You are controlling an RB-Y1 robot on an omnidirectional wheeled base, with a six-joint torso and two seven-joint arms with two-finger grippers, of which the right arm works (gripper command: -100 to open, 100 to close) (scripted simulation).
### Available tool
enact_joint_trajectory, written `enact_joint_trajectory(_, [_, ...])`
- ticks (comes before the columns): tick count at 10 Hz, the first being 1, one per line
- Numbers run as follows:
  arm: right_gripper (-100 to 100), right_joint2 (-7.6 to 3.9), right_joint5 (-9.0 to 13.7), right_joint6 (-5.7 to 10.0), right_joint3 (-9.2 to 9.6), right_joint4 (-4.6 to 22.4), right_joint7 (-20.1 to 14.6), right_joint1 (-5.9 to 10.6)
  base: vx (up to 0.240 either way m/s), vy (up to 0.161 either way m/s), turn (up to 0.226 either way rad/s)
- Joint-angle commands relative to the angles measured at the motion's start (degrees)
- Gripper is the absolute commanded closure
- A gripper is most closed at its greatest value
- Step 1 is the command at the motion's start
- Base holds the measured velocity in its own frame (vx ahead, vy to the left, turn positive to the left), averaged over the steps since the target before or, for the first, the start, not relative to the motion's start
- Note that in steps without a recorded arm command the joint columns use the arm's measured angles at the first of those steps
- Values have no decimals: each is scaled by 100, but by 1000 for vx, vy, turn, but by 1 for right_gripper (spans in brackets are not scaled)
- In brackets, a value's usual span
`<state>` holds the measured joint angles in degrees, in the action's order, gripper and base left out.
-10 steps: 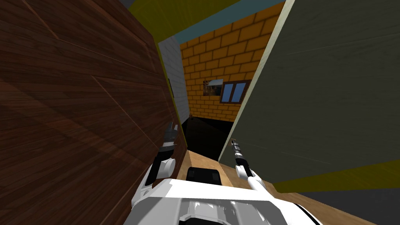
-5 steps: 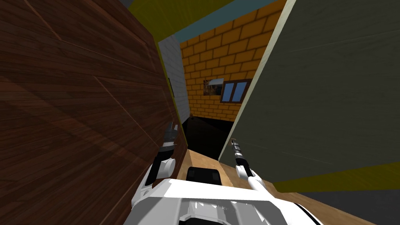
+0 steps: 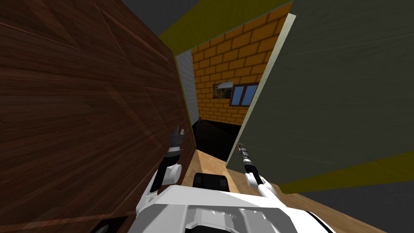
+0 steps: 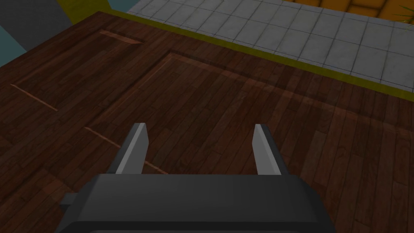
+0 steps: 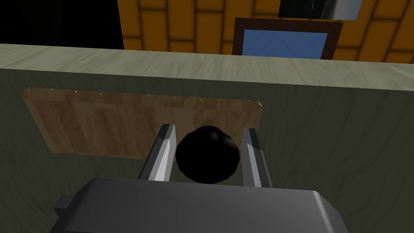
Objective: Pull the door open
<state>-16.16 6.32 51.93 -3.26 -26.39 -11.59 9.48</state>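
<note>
Our right gripper [image 5: 209, 130] clamps the black knob [image 5: 206, 155] on the grey-green door [image 3: 323, 101], which fills the head view from 12 to 3 o'clock, already ajar; more pulling is likely left. Our left gripper [image 4: 201, 129] hangs spread beside dark wood panelling [image 3: 81, 101].

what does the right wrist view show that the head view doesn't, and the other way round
Right wrist view: the black knob clamped in the right claw, against a wooden plate. Head view: the left claw, open, beside a dark wood panel, plus the floor. Both: the right claw at the grey-green door, the brick wall and the window.
</note>
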Motion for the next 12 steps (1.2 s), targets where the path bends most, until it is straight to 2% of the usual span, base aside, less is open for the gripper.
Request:
enact_joint_trajectory(1, [100,-55,-63,42,97,-68,-128,-57,-228,-51,113])
enact_joint_trajectory(4, [100,-119,-146,106,226,-85,-275,-98,-195,-55,80])
enact_joint_trajectory(5, [100,-88,-139,84,217,-77,-242,-91,-89,-17,27])
enact_joint_trajectory(6, [100,-136,-206,156,319,-79,-352,-134,-132,-26,85])
enact_joint_trajectory(12, [100,-357,-421,408,644,-135,-728,-266,-212,-53,75])
